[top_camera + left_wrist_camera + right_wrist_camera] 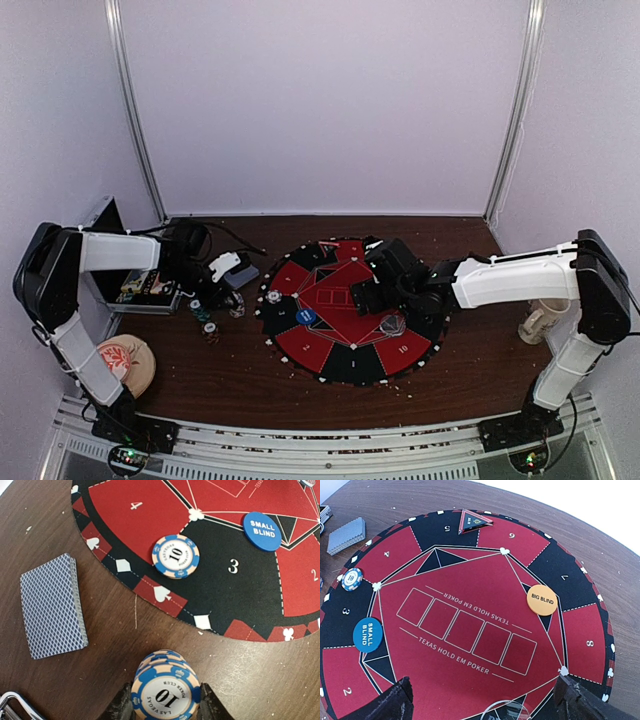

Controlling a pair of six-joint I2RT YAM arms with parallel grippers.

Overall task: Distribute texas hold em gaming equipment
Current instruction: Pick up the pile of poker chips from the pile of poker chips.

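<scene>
Left arm reaches low over the desk (pixel 260 680), left claw (pixel 165 706) clamped on a stack of chips (pixel 165 687); right claw (pixel 485 702) hangs wide open above the mat (pixel 465 585).

White back wall (pixel 320 100) and side walls (pixel 50 120) meet at slim metal posts (pixel 135 110). The bench (pixel 240 385) is dark brown wood, scuffed and flecked with pale crumbs. A ribbed metal rail (pixel 330 445) lines its near edge.

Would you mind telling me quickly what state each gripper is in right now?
Left gripper: closed, holding a stack of poker chips on the table beside the mat.
Right gripper: open, holding nothing, above the mat.
</scene>
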